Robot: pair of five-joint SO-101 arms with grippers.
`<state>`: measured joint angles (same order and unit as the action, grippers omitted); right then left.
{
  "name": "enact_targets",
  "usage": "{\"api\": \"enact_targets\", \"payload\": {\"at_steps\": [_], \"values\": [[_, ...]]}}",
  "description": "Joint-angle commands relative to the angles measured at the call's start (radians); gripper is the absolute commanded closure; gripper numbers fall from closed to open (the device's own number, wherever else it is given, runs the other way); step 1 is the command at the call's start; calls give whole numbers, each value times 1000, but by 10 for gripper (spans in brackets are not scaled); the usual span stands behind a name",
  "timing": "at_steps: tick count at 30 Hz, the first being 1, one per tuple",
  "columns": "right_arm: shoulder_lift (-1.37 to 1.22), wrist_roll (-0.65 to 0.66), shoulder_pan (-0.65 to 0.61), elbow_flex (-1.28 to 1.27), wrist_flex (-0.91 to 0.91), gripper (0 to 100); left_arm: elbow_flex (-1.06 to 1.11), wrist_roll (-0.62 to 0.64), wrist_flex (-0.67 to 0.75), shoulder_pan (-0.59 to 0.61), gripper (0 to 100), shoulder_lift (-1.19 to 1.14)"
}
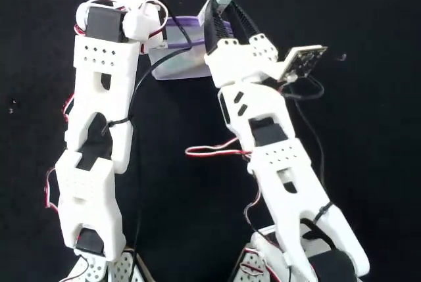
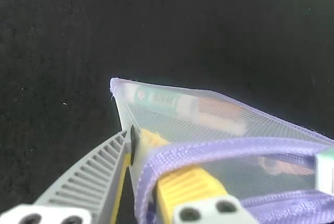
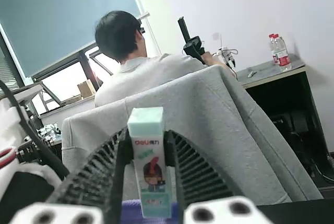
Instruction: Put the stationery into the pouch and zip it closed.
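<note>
light bright, even | daylight from window (image 3: pixel 68 80) (right wrist view) | shadows faint

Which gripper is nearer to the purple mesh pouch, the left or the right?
Left. The left gripper is shut on the pouch at its edge, one finger inside and one outside. The right gripper holds a small stationery box over the pouch, higher up.

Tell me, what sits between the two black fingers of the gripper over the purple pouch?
A mint-green stationery block, upright, pinched in the right gripper; the right wrist view shows it plainly.
</note>
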<state>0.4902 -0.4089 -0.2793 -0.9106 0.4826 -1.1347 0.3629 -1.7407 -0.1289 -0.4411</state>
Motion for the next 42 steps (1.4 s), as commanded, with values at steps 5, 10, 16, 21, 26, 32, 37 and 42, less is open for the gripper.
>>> {"api": "enact_targets", "payload": {"at_steps": [5, 10, 16, 21, 26, 32, 37, 42], "values": [[-140, 91, -43, 53, 6, 987, -12, 12, 20, 35, 971, 52], [-87, 121, -48, 33, -3, 987, -10, 12, 32, 51, 971, 52], [19, 121, -71, -24, -3, 987, -10, 12, 34, 51, 971, 52], [41, 123, -74, -31, -3, 987, -12, 12, 29, 51, 971, 52], [44, 123, -74, -30, -3, 987, -12, 12, 28, 51, 971, 52], [110, 161, -75, -31, -5, 987, -12, 12, 28, 50, 971, 52], [131, 209, -103, -33, -5, 987, -4, 12, 28, 47, 971, 52], [133, 222, -114, -28, -5, 987, -4, 12, 26, 47, 971, 52]]}}
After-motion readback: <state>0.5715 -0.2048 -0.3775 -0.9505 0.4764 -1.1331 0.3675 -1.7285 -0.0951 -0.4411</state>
